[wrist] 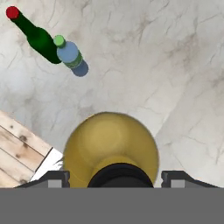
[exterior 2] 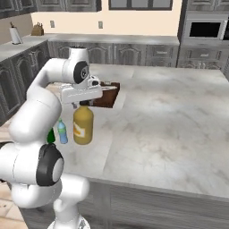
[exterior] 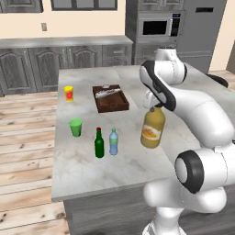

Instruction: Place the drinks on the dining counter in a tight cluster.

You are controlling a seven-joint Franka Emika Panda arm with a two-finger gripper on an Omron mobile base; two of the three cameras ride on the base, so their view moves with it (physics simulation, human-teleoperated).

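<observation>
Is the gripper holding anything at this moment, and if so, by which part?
The gripper holds the amber juice jug by its dark cap and neck, from above.

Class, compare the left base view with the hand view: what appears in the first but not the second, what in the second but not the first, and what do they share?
Left base view alone: the green cup, the yellow cup, the brown tray and the grey cabinets behind.

Hand view alone: the juice jug's black cap seen from above, between the gripper fingertips.

Both: the amber juice jug, the green glass bottle and the water bottle standing side by side, the marble dining counter and the wooden floor.
</observation>
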